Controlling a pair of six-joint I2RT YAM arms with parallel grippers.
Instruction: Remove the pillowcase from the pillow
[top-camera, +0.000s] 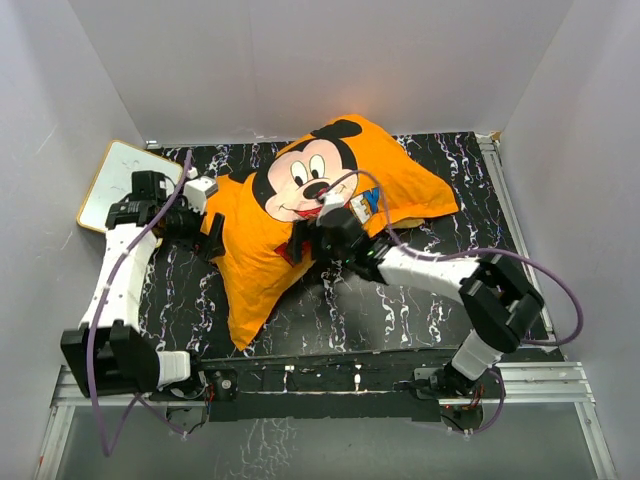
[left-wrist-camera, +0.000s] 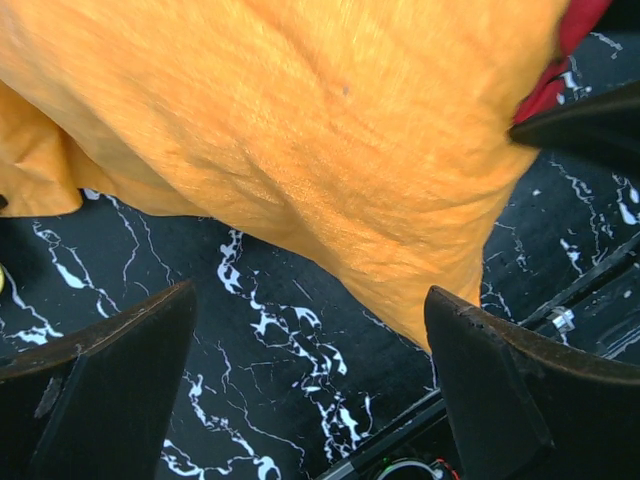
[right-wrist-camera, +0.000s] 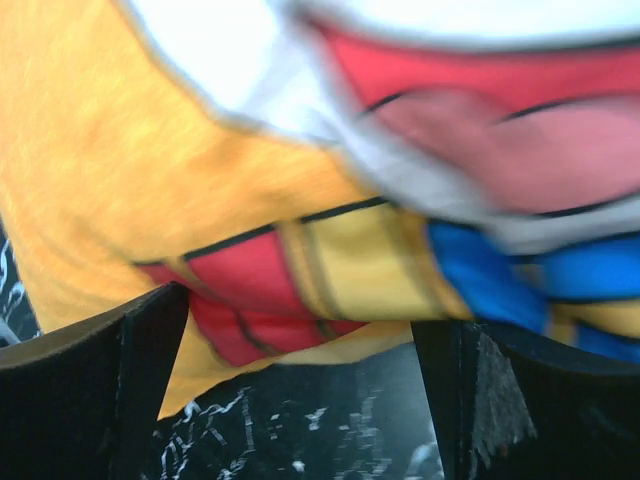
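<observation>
The orange pillowcase (top-camera: 300, 215) with the mouse face lies across the black marbled table, stuffed and bulging. The pillow is hidden inside it. My left gripper (top-camera: 208, 232) is open at the case's left edge; in the left wrist view (left-wrist-camera: 310, 385) its jaws stand wide apart over bare table, with orange cloth (left-wrist-camera: 330, 150) just beyond them. My right gripper (top-camera: 318, 243) is open at the case's near edge, below the mouse's mouth; in the right wrist view (right-wrist-camera: 300, 390) the jaws are apart with the printed cloth (right-wrist-camera: 330, 250) hanging just ahead, blurred.
A white whiteboard with a wooden frame (top-camera: 118, 175) lies at the far left, partly under the left arm. White walls close in the back and sides. A metal rail (top-camera: 330, 385) runs along the near edge.
</observation>
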